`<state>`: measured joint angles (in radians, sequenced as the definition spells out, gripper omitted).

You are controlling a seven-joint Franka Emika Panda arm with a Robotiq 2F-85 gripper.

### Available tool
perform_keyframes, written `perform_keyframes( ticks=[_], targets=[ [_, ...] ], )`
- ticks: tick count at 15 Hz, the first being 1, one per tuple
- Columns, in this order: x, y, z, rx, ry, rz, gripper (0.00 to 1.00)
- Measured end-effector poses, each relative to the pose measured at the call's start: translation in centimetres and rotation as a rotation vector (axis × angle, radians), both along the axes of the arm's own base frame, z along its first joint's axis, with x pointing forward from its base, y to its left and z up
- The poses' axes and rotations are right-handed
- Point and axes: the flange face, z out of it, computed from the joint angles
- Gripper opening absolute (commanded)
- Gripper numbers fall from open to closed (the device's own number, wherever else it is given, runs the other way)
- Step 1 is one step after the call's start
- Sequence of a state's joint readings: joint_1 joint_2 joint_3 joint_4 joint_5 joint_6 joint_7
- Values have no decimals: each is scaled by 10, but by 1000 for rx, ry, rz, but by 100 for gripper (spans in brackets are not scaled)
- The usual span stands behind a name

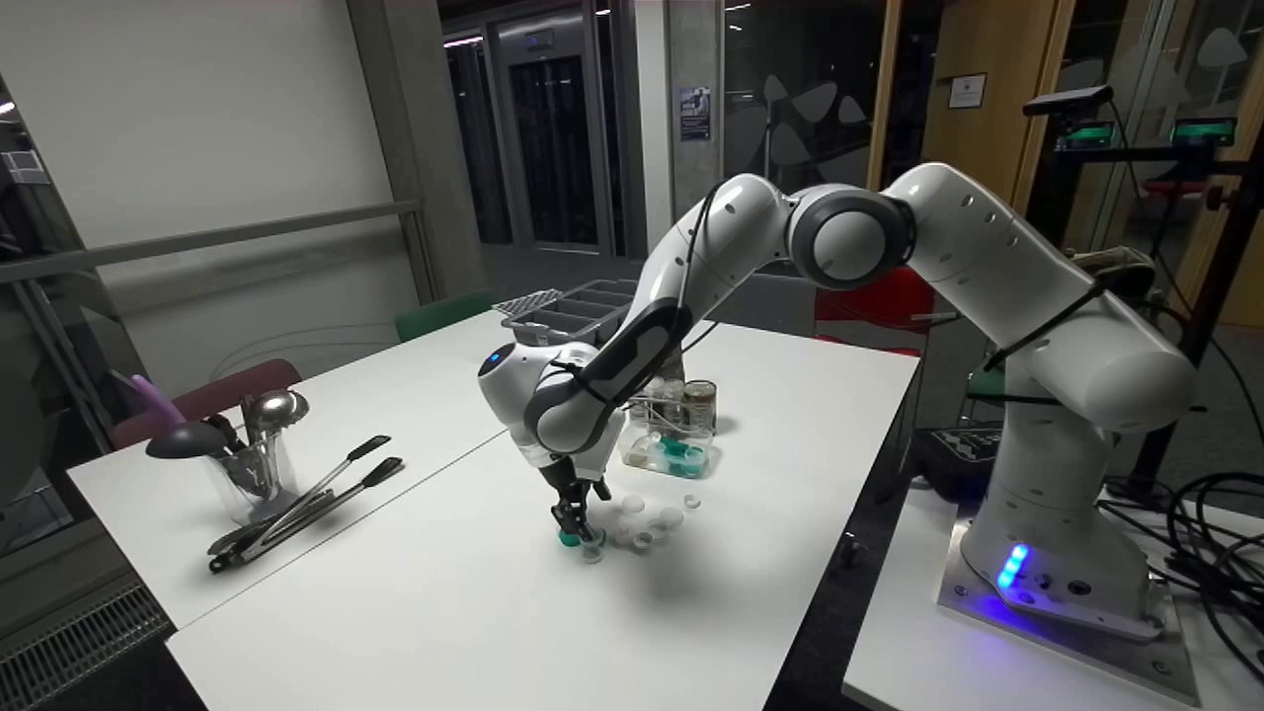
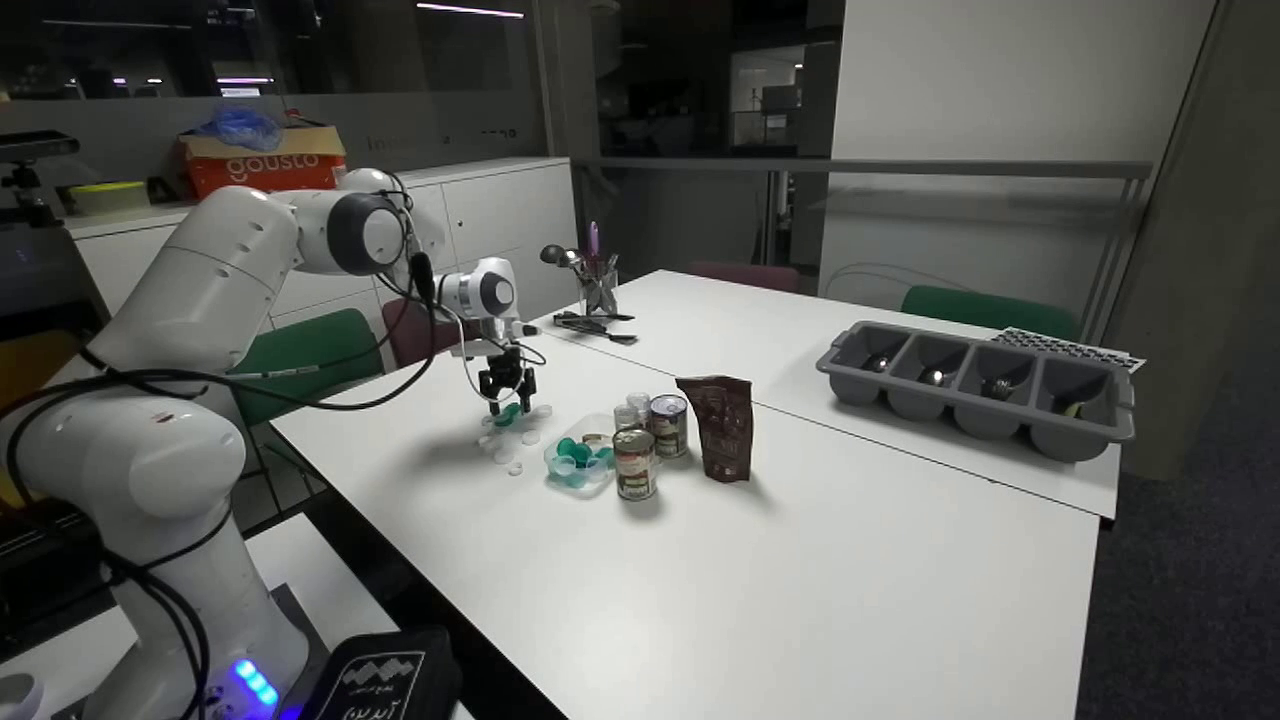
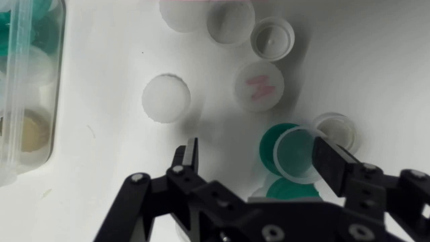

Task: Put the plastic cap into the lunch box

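We see the gripper (image 3: 255, 151) low over the table (image 1: 444, 612) with its jaws wide apart — a clear cap (image 3: 297, 161) overlapping a green cap (image 3: 268, 148) just beside one finger (image 3: 332, 164), perhaps touching it — while the lunch box (image 3: 18, 84), green pieces (image 2: 580, 455) inside, stands near by, beyond a loose white cap (image 3: 166, 98).

1 white arm (image 1: 839, 242), arched, wrist (image 1: 565, 410) low, black gripper (image 2: 511, 402) pointing down, 2 fingers (image 3: 336, 164) spread apart
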<state>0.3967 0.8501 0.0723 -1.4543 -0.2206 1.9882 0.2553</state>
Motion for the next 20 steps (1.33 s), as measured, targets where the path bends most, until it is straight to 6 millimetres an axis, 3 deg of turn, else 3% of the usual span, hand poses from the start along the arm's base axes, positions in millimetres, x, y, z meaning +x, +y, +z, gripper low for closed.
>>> perform_keyframes(
  ticks=[20],
  targets=[
    [6,11,1,16,26,109,100]
  ],
)
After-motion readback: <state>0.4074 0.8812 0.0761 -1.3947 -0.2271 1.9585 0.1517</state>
